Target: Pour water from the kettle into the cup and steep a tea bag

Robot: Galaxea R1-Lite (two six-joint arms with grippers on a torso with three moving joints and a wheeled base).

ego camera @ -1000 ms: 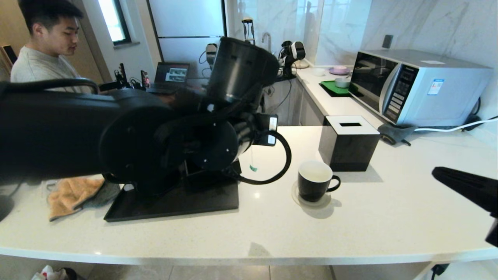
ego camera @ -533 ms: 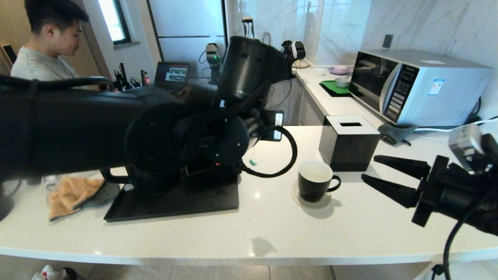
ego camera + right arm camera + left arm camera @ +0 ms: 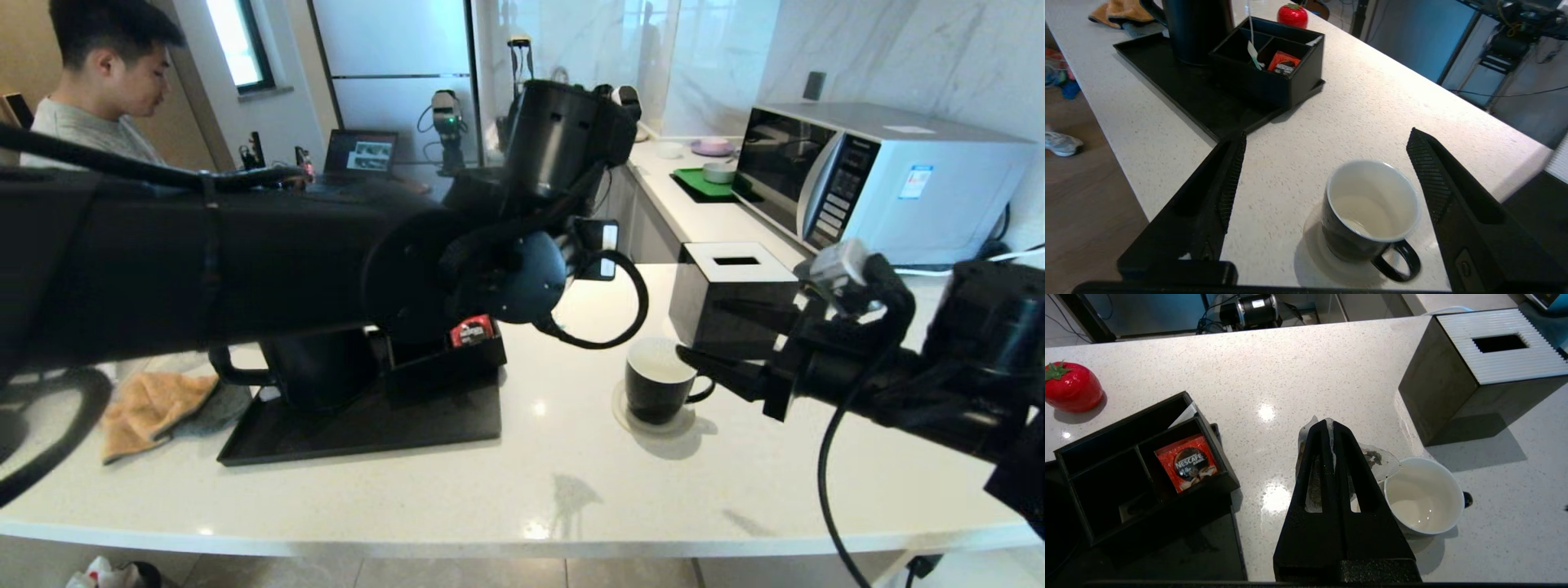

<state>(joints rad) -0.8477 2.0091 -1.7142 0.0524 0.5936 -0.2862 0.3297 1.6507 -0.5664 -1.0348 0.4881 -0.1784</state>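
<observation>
the tea bag [image 3: 1372,459] is pinched between the pressed-together fingers of the left tool [image 3: 1330,426], which hangs above the surface [image 3: 1274,375] just beside the cup [image 3: 1423,496], on the side toward the black organizer box [image 3: 1143,465]. the mesh pouch bulges out on both sides of the fingers, and one corner reaches the cup's rim. in the right wrist view its string and small tag [image 3: 1254,55] dangle in front of the organizer.

the right tool [image 3: 1327,171] is spread wide, raised well above the surface, with the cup [image 3: 1370,212] sitting below and ahead of its two fingers and touching neither. the cup stands on a pale coaster, its ear handle pointing toward that tool, and a little clear water seems to lie in the bottom.

further out, the kettle [image 3: 1196,28] stands on the black tray [image 3: 1167,81] to the left of the organizer, with a red packet [image 3: 1188,463] in one compartment, a tissue box [image 3: 731,298] beyond the cup, and a person seated across the room.

the bag looks feather-light, limp and easy to tear, so the pinch should stay on the upper edge or the string. the cup looks rigid, glossy and possibly slick; its body is the safer hold.
</observation>
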